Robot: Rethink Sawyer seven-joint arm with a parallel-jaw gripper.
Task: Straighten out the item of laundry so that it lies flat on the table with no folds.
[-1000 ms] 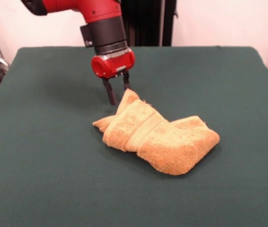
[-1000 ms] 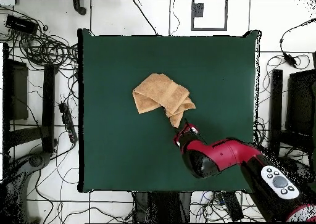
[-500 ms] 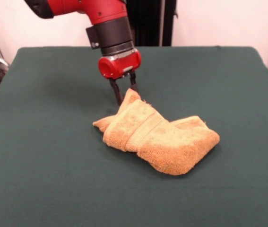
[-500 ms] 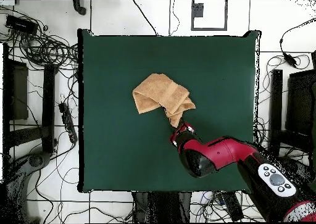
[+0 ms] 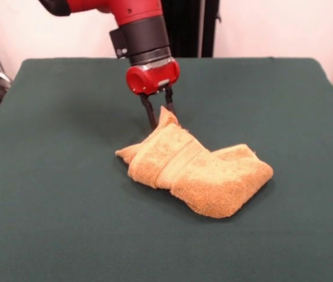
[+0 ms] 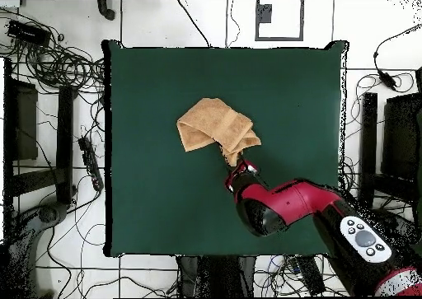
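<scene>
The towel (image 5: 195,170) lies crumpled mid-table (image 5: 60,176), the gripper (image 5: 161,117) straddling its far corner.

The red and black arm (image 5: 132,20) comes down into the front view from the upper left, its black wrist collar above a red end cap; the gripper (image 5: 161,115) hangs below that cap, tilted slightly; its two dark fingers (image 5: 150,113) stand a little apart, their tips low near the table surface; in the overhead view the arm (image 6: 309,217) reaches in from the lower right, the gripper (image 6: 235,165) at its leading end.
</scene>
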